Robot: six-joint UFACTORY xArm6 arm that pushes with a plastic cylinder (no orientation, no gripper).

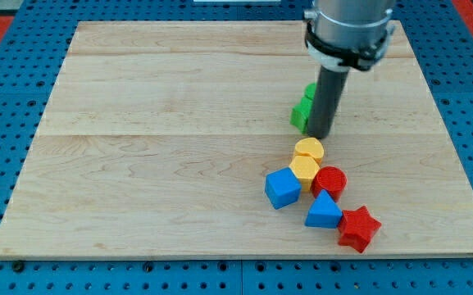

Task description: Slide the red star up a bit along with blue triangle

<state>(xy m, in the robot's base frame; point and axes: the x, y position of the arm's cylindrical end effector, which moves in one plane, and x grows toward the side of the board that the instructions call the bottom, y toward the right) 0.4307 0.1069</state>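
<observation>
The red star [358, 228] lies near the board's bottom right, touching the blue triangle [324, 211] on its upper left. My tip [320, 135] is well above them, right beside a green block [304, 109] that the rod partly hides. It touches neither the star nor the triangle.
A red cylinder [329, 181] sits just above the triangle. A yellow heart [308, 149] and a yellow hexagon [304, 168] stack above it, just below my tip. A blue cube [282, 187] lies left of them. The wooden board [138, 164] rests on blue pegboard.
</observation>
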